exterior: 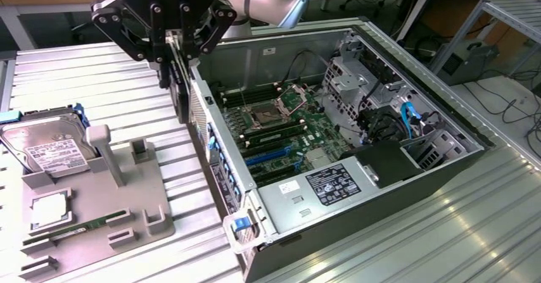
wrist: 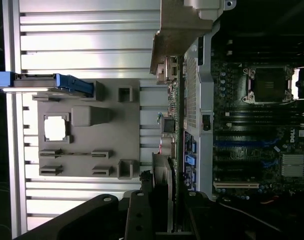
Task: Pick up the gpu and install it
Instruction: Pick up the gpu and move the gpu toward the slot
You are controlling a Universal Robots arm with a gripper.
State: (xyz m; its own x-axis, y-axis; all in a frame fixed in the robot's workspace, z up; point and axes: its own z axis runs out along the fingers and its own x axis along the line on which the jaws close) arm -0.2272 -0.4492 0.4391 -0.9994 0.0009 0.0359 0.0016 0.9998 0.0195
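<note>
The gpu [exterior: 180, 99], a thin flat dark card with a silver metal bracket, is held upright and edge-on by the gripper [exterior: 178, 58], which is clamped on it just above a side wall of the open computer case [exterior: 381, 220]. It is judged that the card could be struck against the sheet-metal rim, or twisted in the narrow pinch, if misaligned with the blue slots [exterior: 270, 153] of the green motherboard [exterior: 317, 128].

A silver table [exterior: 101, 68] with long ridges runs from the upper left of the frame to the lower right. A flat grey tray [exterior: 85, 226] sits on it at the lower left. A big open computer case [exterior: 381, 213] sits in the middle, beside the tray.
</note>
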